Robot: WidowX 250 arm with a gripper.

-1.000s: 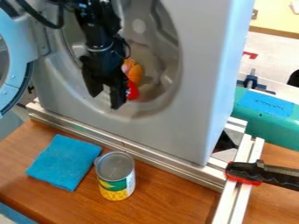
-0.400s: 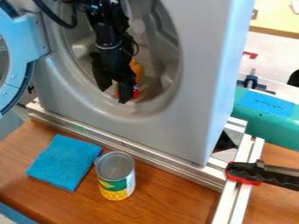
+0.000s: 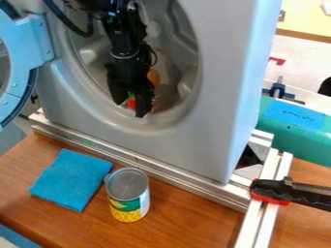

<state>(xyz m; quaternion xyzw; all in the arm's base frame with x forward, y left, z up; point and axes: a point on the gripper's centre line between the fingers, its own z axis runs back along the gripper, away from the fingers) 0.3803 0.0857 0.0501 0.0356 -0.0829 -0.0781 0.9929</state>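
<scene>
Black gripper hangs, jaws parted, before a red object.

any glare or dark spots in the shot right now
Camera view: bright highlights along the pale metal rails; a soft sheen on the silver lid of the upright can; the black two-finger gripper so dark that little surface detail shows, against the paler grey round opening.

Brown wooden tabletop in front, pale wooden surface at upper right
</scene>
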